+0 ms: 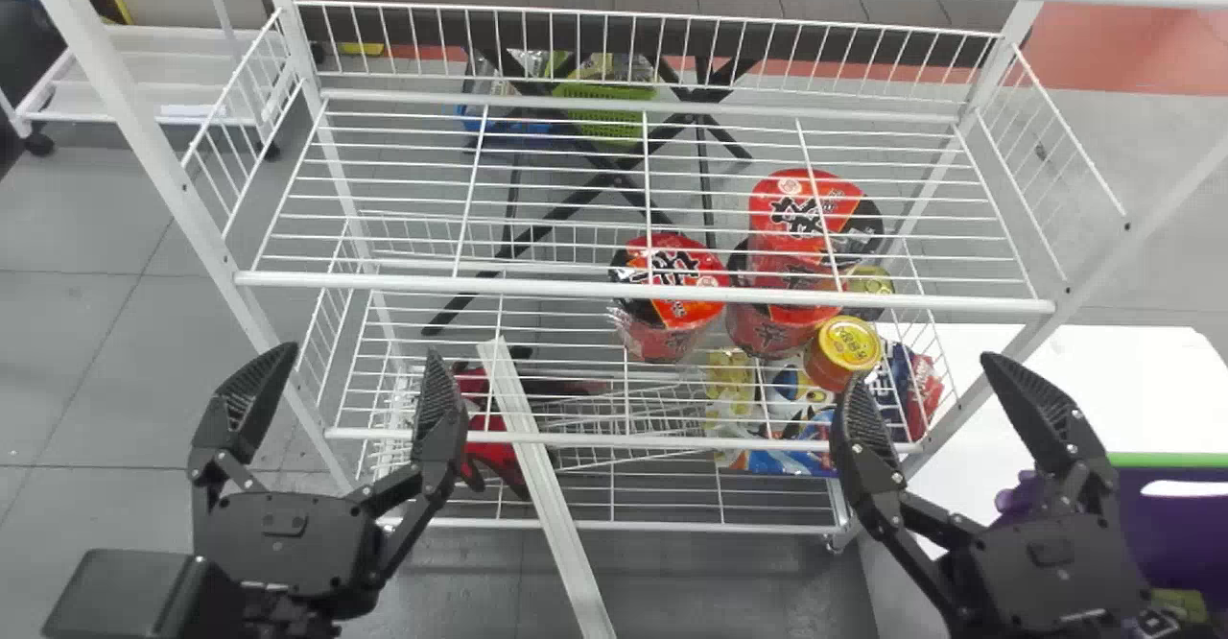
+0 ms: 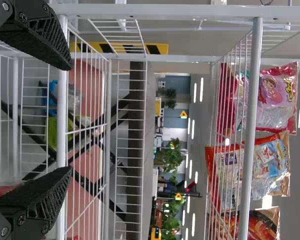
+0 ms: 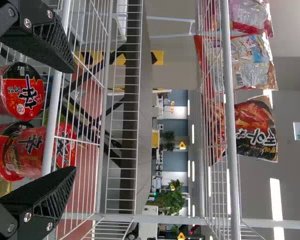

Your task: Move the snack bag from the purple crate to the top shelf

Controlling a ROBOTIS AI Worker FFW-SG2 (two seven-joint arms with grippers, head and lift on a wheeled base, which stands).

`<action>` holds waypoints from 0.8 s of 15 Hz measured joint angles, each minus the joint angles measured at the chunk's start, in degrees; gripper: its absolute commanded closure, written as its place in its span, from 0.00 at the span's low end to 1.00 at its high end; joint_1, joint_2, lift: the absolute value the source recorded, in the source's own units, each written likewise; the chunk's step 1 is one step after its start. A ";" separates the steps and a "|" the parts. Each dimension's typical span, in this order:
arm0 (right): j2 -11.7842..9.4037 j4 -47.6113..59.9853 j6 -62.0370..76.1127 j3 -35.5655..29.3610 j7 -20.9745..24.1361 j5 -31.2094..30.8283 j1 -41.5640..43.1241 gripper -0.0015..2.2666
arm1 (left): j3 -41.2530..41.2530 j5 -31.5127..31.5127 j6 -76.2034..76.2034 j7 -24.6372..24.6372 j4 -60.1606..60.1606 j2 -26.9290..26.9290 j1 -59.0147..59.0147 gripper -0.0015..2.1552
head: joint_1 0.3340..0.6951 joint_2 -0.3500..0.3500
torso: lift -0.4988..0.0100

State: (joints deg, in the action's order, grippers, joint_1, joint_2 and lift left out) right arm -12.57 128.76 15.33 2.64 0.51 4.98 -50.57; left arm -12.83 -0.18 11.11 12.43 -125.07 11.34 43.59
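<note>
Right gripper (image 1: 923, 372) released, empty. Snack bag (image 1: 1182, 604) is in purple crate (image 1: 1175, 533), right of its fingertips, partly cut off. Left gripper (image 1: 361, 351) also released, empty.

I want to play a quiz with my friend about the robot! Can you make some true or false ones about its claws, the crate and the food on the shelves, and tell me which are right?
1. The left claw is open. True.
2. The right claw is squeezing a snack bag. False: the right claw is open and has nothing in it.
3. The purple crate is on the robot's right side. True.
4. The red tubs are on the top shelf. False: they are on a lower shelf.
5. There are snack bags up on the top shelf. True.
</note>
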 measured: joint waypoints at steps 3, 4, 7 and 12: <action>0.00 -0.12 0.00 0.00 0.07 0.03 0.11 0.06 | 0.00 0.00 0.00 -0.01 0.05 0.00 -0.06 0.05 | 1.00 0.41 | 0.16; 0.00 -0.13 0.00 0.00 0.04 0.03 0.12 0.06 | 0.00 0.00 0.00 -0.01 0.05 -0.01 -0.08 0.05 | 1.00 0.41 | 0.15; 0.00 -0.18 0.00 0.00 0.08 0.10 0.13 0.06 | 0.00 0.00 0.00 0.01 0.06 -0.02 -0.09 0.05 | 1.00 0.41 | 0.13; 0.00 -0.16 0.00 -0.05 0.10 0.12 0.06 0.06 | 0.00 0.00 0.00 0.03 0.09 0.00 -0.09 0.05 | 1.00 0.41 | 0.09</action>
State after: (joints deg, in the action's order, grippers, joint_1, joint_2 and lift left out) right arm -12.57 128.60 15.33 2.58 0.61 5.10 -50.51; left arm -12.83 -0.17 11.11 12.47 -124.98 11.34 43.50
